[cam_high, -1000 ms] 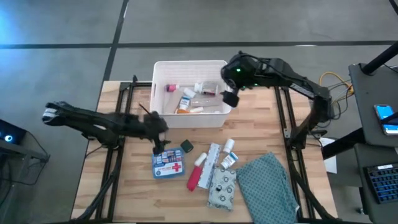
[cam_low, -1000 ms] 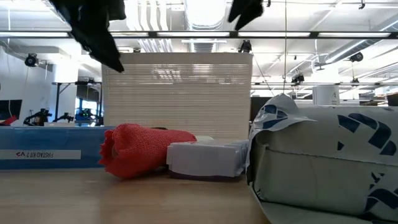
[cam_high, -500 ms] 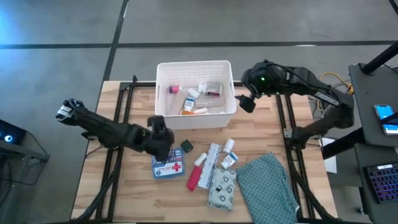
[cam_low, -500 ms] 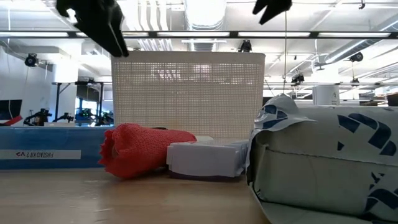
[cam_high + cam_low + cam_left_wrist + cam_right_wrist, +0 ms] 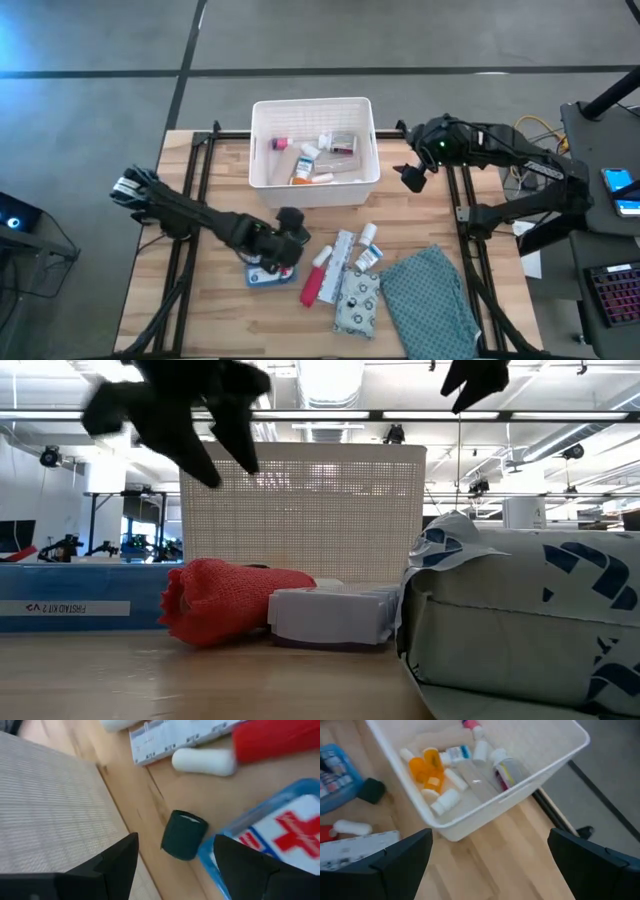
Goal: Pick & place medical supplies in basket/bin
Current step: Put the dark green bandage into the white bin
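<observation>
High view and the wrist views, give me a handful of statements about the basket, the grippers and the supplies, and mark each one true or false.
1. The white basket already holds several supplies, including an orange vial. True.
2. The left gripper is shut on the blue first-aid box. False: its fingers are spread open, with a small dark cap showing between them on the table.
3. The right gripper is beside the basket's right wall, holding nothing. True.
4. The red tube lies inside the basket. False: it lies on the table, near the first-aid box.
5. The teal cloth covers the basket. False: it lies at the table's near right.
</observation>
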